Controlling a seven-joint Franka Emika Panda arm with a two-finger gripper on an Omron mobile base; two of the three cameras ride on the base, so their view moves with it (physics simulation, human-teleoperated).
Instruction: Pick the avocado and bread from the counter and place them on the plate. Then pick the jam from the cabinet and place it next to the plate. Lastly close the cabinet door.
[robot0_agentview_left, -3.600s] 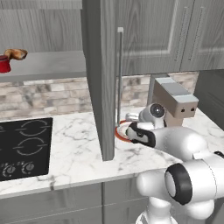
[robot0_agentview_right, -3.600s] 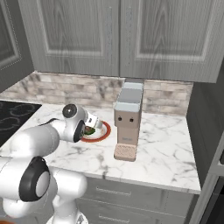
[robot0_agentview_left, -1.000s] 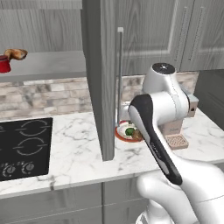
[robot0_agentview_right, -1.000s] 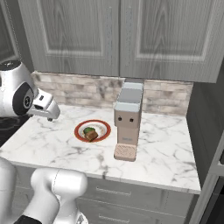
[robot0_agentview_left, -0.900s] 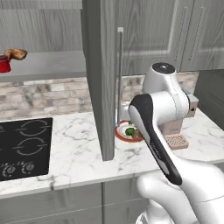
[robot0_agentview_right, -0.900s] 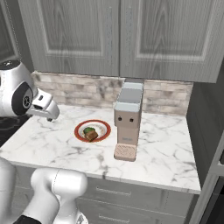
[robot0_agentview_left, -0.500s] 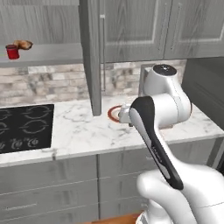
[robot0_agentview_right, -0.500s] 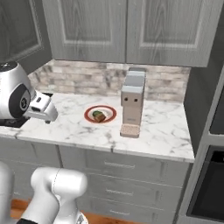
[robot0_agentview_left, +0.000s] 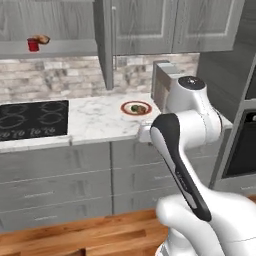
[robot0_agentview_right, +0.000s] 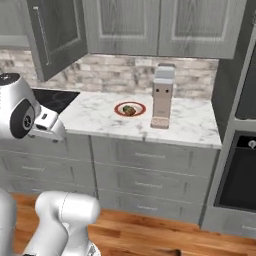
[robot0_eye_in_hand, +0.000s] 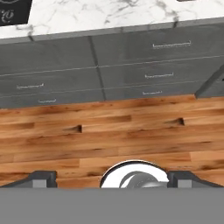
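The plate (robot0_agentview_left: 136, 107) (robot0_agentview_right: 130, 109) lies on the marble counter (robot0_agentview_left: 95, 120) (robot0_agentview_right: 185, 125). A dark green avocado (robot0_agentview_right: 127, 109) and a brown bread (robot0_agentview_right: 132, 111) rest on its white centre. The red jam (robot0_agentview_left: 33, 44) stands on the shelf of the open cabinet (robot0_agentview_left: 50, 49), beside a brown pastry (robot0_agentview_left: 44, 39). The cabinet door (robot0_agentview_left: 103, 42) (robot0_agentview_right: 57, 35) stands swung out. My gripper (robot0_eye_in_hand: 114, 178) is open and empty; it hangs in front of the drawers and looks down at the wood floor. The hand (robot0_agentview_right: 47, 124) is just short of the counter edge.
A pinkish-beige coffee machine (robot0_agentview_right: 162, 97) stands right of the plate. A black cooktop (robot0_agentview_left: 32, 117) sits at the counter's left. Grey drawers (robot0_eye_in_hand: 131, 65) run under the counter. A dark oven front (robot0_agentview_right: 235, 170) is at the far right. Wood floor (robot0_eye_in_hand: 113, 135) lies below.
The base has backed away from the counter, so both base views now take in drawers and floor. The arm stays folded with the gripper open; avocado and bread remain on the plate.
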